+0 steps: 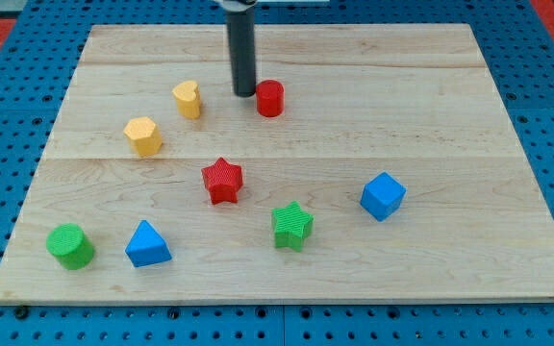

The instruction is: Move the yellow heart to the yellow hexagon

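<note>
Yellow heart (188, 98), yellow hexagon (143, 135): two yellow blocks.

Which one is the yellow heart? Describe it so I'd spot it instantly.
Start at the dark rod; my tip sits near the board's top. The yellow heart lies just toward the view's left of it. Unlike the flat-sided yellow hexagon below-left, it has a notched top.

No text, label, brand, number or sign can be read anywhere in the view.
</note>
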{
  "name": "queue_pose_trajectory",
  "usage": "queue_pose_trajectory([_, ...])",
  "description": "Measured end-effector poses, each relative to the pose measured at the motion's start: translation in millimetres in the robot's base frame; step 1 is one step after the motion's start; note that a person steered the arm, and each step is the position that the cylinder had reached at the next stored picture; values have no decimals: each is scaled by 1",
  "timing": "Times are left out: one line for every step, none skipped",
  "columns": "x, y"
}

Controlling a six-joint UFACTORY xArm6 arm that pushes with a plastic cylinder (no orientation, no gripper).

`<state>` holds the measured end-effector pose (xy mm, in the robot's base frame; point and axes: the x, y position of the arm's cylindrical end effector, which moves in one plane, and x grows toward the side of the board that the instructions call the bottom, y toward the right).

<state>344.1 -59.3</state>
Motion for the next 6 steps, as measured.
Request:
queue_pose_trajectory([31, -16])
queue_pose_trajectory([23, 33])
queue_pose_trajectory([-10, 86])
queue_pose_trajectory([4, 34])
queue_pose_trajectory([-14, -38])
queue_pose_trajectory([-14, -67])
